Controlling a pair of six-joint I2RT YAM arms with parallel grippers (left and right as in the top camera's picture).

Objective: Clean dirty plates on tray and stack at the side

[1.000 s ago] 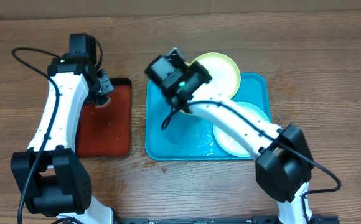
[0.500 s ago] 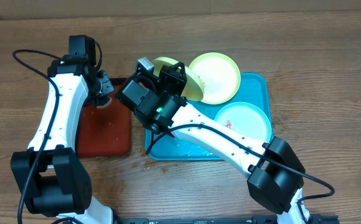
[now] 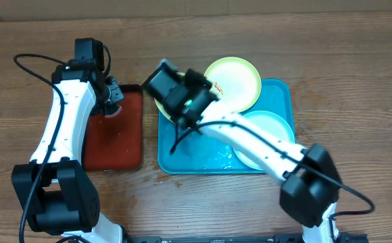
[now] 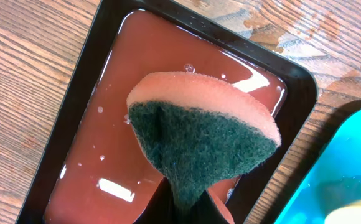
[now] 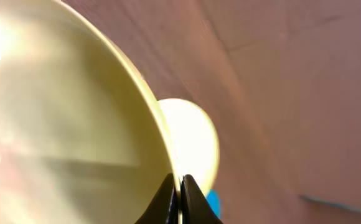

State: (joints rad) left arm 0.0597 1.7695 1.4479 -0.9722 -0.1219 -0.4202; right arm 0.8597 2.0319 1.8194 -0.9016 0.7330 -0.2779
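My right gripper (image 5: pixel 179 186) is shut on the rim of a yellow-green plate (image 5: pixel 62 124), which it holds tilted above the left end of the turquoise tray (image 3: pixel 182 154). Overhead, only a sliver of this plate (image 3: pixel 159 106) shows beside the right wrist (image 3: pixel 177 91). A second yellow-green plate (image 3: pixel 235 81) with a small red smear leans on the tray's far rim. The pale mint plate (image 3: pixel 274 128) lies in the tray, partly hidden by the arm. My left gripper (image 4: pixel 187 202) is shut on an orange and green sponge (image 4: pixel 202 143) over the dark red tray (image 4: pixel 115 155).
The dark red, black-rimmed tray (image 3: pixel 125 135) holds a film of water and lies just left of the turquoise tray. Wet spots mark the wooden table (image 4: pixel 31 74) near its corner. The right arm spans the turquoise tray diagonally.
My right wrist has turned and shifted with the yellow-green plate over the tray's left end; the plate, clearly seen tilted half a second ago, is now mostly hidden beneath it. The left arm has not moved.
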